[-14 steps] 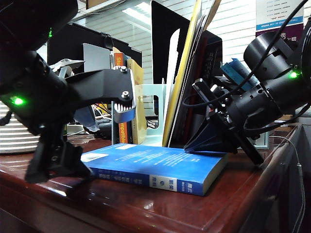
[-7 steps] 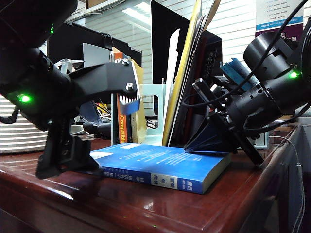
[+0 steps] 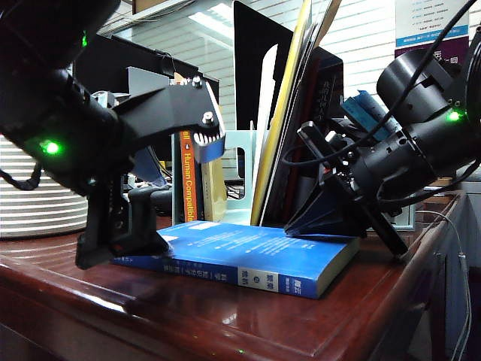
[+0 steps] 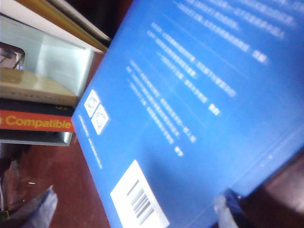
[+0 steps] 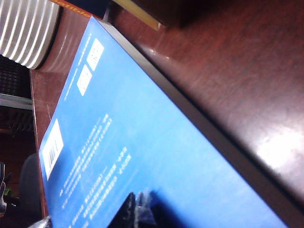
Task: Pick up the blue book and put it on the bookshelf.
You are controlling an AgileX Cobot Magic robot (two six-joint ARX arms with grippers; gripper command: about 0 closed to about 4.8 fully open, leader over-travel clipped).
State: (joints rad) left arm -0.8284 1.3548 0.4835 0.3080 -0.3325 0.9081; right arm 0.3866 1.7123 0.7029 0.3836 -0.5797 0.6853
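The blue book (image 3: 248, 259) lies flat on the table (image 3: 248, 331), in front of the bookshelf (image 3: 239, 177), and has been slid a little rightward over the last second. The left gripper (image 3: 161, 192), spread wide, has been brought in over the book's left end, one finger above, one at the edge. The right gripper (image 3: 319, 218), clenched and empty, is kept pressed on the cover. No grasp seems imminent.
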